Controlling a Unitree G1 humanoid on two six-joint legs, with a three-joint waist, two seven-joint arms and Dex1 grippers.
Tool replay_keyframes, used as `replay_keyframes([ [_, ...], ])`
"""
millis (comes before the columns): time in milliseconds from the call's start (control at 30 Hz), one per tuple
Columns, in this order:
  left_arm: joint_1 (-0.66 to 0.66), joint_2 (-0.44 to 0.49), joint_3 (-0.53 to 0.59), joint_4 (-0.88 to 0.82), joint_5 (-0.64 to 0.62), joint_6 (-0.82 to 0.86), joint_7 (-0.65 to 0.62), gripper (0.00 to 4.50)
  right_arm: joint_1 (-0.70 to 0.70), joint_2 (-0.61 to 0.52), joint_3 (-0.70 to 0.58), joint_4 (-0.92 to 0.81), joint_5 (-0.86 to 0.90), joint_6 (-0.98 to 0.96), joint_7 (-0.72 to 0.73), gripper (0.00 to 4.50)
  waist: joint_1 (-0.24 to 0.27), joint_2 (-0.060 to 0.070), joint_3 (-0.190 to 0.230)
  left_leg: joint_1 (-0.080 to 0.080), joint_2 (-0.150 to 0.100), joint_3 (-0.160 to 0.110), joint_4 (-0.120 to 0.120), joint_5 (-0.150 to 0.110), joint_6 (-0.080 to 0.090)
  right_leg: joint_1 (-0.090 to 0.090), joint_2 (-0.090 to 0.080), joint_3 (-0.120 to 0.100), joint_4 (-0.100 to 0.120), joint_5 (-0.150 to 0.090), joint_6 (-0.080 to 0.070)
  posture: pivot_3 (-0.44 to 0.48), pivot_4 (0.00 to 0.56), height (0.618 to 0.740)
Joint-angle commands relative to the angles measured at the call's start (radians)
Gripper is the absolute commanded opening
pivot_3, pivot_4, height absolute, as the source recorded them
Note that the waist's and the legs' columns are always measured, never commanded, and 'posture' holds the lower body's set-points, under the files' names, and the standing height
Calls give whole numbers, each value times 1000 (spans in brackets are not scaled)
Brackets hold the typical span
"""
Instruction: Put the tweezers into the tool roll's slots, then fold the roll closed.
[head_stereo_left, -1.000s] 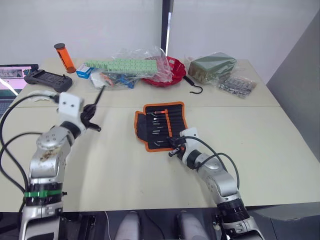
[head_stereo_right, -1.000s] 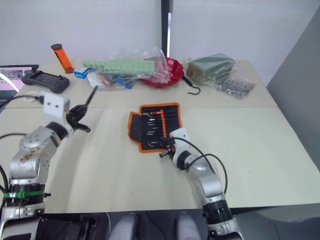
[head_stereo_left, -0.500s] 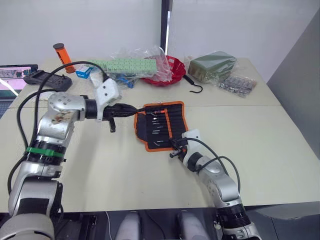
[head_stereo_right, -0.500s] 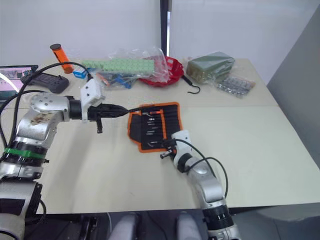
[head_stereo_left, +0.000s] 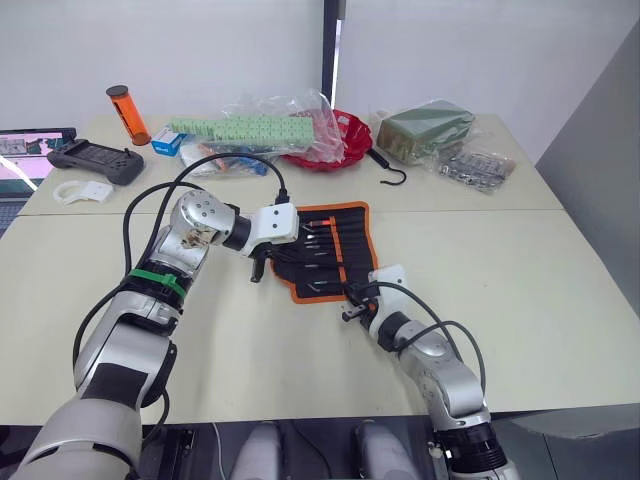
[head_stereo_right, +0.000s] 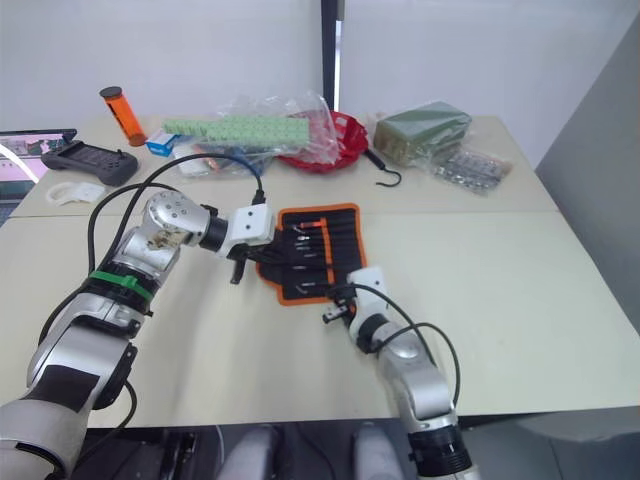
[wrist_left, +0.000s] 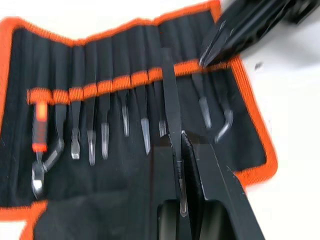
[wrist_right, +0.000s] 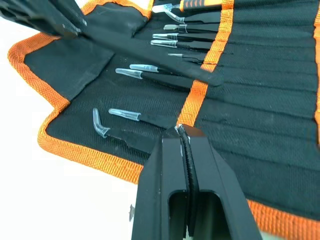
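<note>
Cream tabletop (head_stereo_left: 560, 270) against a white wall fills the left eye view, with the tool roll (head_stereo_left: 322, 252) lying open at centre frame, its orange edging facing up. At its left edge sits the left gripper (head_stereo_left: 268, 258); at its lower right corner sits the right gripper (head_stereo_left: 352, 300). Clutter lines the upper part of the frame, well apart from the roll.

From the right eye, the same layout holds: left arm reaching in from the left of the frame, right arm from below, both meeting at the roll.

Looking along the left wrist, the jaws are clamped on one of the tweezers (wrist_left: 171, 107). Its long axis runs straight ahead from the fingers, parallel to the tools already seated, and its far end lies over the orange strip bordering the slots (wrist_left: 125, 80). I judge the insertion turns on this alignment: the tool points along a slot, so a push forward should seat it.

Seen from the right wrist, its jaws are closed with nothing between them, their tips resting at the orange strip near the roll's edge, apparently pinning the fabric.
</note>
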Motion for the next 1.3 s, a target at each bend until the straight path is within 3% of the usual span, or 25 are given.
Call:
replay_keyframes([
  [33, -23, 1, 25, 22, 12, -43, 8, 16, 23, -10, -1, 23, -18, 33, -20, 0, 1, 0, 0, 0, 0, 0, 0, 0, 0, 0, 0, 0, 0, 0, 0, 0, 150, 740],
  [667, 58, 47, 39, -67, 21, -26, -29, 16, 5, -21, 14, 49, -16, 31, -10, 0, -2, 0, 0, 1, 0, 0, 1, 0, 0, 0, 0, 0, 1, 0, 0, 0, 150, 740],
  [1300, 79, -59, 26, -87, 62, -6, 82, 16, 22, -30, 19, 36, -19, 24, -11, 0, 1, 0, 0, 1, 0, -1, 3, 0, 0, 1, 0, 0, 3, 0, 0, 0, 150, 740],
])
